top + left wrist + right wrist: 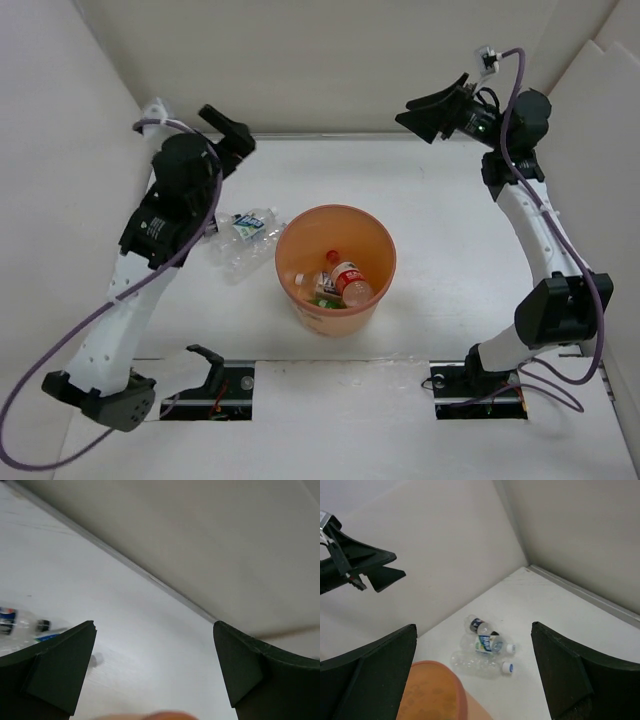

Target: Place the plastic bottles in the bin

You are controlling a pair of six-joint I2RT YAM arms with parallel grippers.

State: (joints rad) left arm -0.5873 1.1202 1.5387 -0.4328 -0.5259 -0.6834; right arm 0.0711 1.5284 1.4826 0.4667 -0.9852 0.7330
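Bright even overhead light, soft shadows, white surfaces washed, wrist-view foregrounds blurred

White table (440, 250) boxed by plain white walls (330, 60), dark cutouts (236, 402) along its near edge.

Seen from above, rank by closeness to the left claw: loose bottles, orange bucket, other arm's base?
1. Clear bottles, table's left, closest to the left gripper.
2. Orange bin, centre.
3. Right arm's base, near-right corner.
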